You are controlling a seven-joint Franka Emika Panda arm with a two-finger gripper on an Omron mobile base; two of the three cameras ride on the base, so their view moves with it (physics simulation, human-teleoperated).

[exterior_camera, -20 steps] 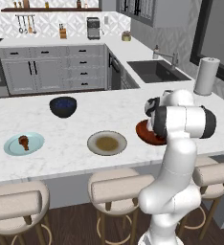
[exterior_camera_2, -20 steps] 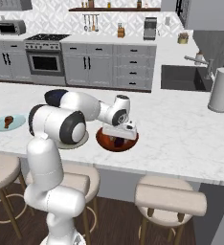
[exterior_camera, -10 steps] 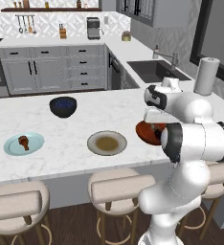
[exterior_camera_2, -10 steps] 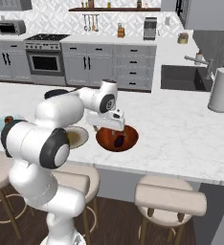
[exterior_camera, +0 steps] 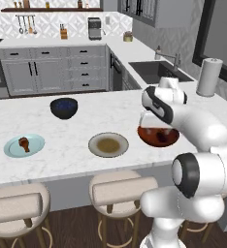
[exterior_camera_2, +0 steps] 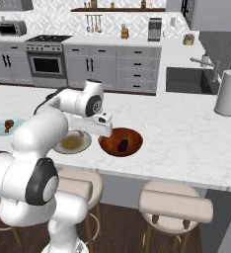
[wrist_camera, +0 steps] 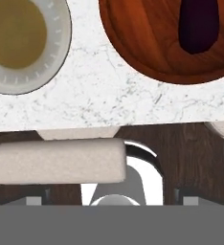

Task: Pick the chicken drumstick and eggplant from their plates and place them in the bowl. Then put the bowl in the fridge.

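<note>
Glossy white rounded arm (exterior_camera: 198, 126) links (bulbous), dark joint rings, pale flat hand.

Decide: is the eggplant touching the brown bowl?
Touching. In the right base view the eggplant lies inside the brown bowl, resting on its bottom; the hand view shows it against the wood too.

White arm raised, end effector (exterior_camera_2: 106, 129) open

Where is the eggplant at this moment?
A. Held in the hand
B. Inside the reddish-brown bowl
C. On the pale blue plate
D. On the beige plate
B. The dark purple eggplant lies inside the reddish-brown bowl, while the beige plate beside it carries no food.
</note>
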